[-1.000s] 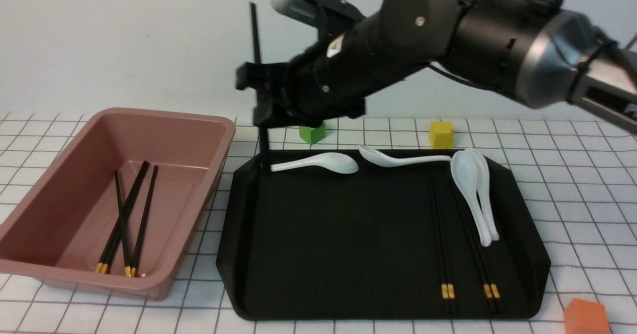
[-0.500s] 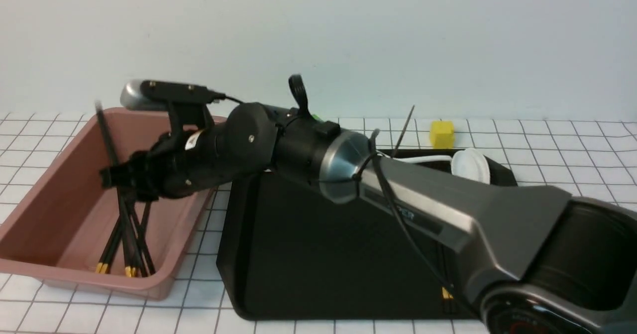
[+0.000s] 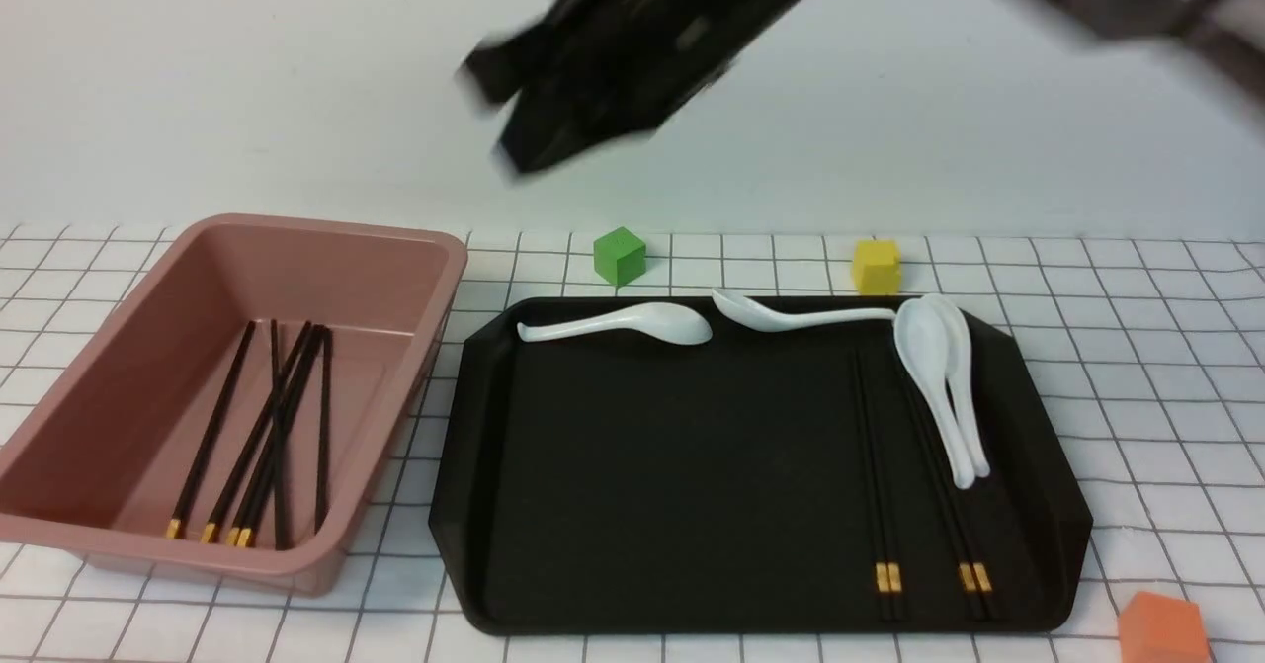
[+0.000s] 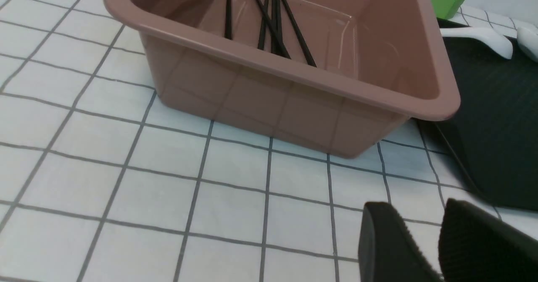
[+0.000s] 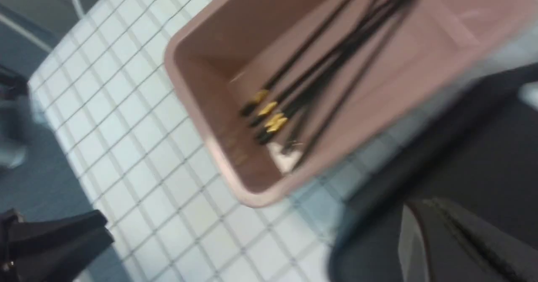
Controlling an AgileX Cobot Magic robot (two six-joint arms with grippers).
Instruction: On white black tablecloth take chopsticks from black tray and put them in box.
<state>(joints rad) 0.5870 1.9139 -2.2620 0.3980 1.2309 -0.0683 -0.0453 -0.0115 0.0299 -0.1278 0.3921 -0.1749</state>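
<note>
The pink box [image 3: 326,233] stands at the left on the gridded tablecloth [image 3: 1137,347]. Several chopsticks lie inside it, among them the all-black chopsticks [image 3: 322,416] with no gold band. The box also shows in the left wrist view [image 4: 269,65] and, blurred, in the right wrist view [image 5: 201,118]. The black tray [image 3: 672,465] lies right of the box. My right gripper [image 3: 494,120] is blurred, high above the tray's far left corner, open and empty. My left gripper [image 4: 412,208] hovers low over the cloth near the box's corner, its jaws a little apart and empty.
On the tray lie four white spoons [image 3: 623,325] [image 3: 801,317] [image 3: 939,386] and two gold-banded chopstick pairs [image 3: 880,465] [image 3: 949,505]. A green cube [image 3: 620,255] and a yellow cube [image 3: 876,266] sit behind the tray. An orange cube [image 3: 1164,628] sits at the front right.
My right gripper carried the all-black chopsticks from above the tray into the box, let them go, and has risen up and to the right. They now lie in the box.
</note>
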